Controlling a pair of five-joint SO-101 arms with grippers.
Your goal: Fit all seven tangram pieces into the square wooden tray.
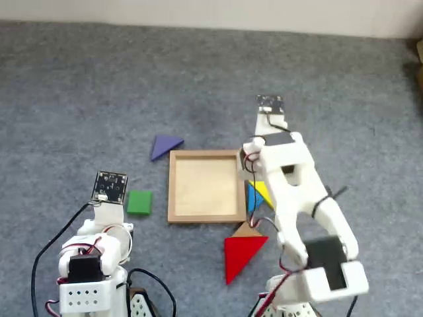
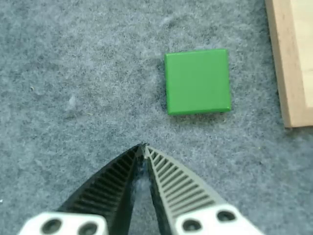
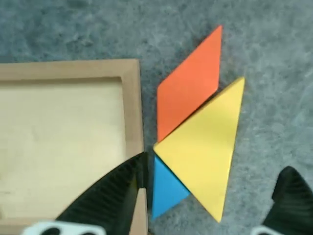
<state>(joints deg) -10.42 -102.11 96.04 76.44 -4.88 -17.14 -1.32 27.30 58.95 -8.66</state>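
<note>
The right gripper (image 3: 215,166) hangs with its jaws spread wide, one dark finger (image 3: 115,188) over the rim of the square wooden tray (image 3: 132,107) and the other over the grey carpet (image 3: 274,73). Just outside that rim lie three pieces touching one another: an orange parallelogram (image 3: 188,93), a yellow triangle (image 3: 205,152) along its edge, and a small blue triangle (image 3: 165,188) tucked between the yellow one and the tray.

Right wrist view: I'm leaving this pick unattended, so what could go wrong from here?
1. The yellow triangle lies edge to edge with the orange parallelogram and blue triangle, so closing the open right gripper may drag a neighbour too.
2. One finger hangs by the tray rim; descending, it might land on wood, not carpet.
</note>
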